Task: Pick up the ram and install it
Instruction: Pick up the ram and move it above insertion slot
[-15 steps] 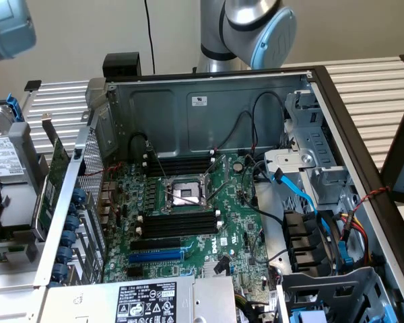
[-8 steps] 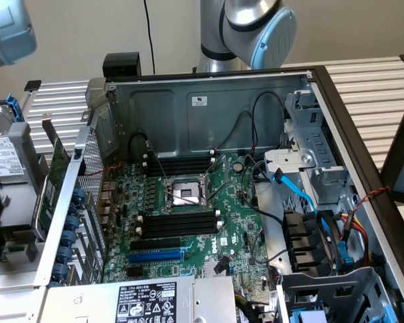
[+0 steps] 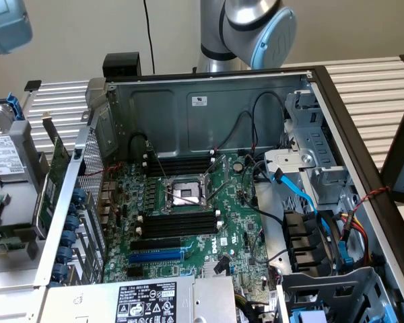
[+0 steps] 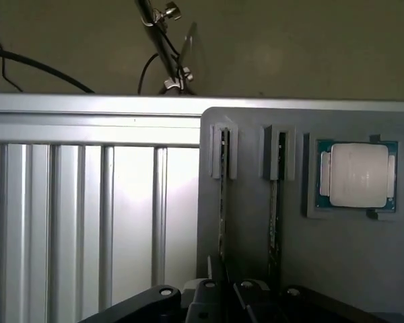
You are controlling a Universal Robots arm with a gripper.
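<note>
Fingers pinching the ram between them, ram standing edgewise in a gray holder slot

Ribbed metal table carried an open PC case, which lay on its side and took up most of the surface. In the wrist view, a flat gray tray lay on the ribbed top near its edge rail.

Grey arm with blue-capped joint, black gripper.
</note>
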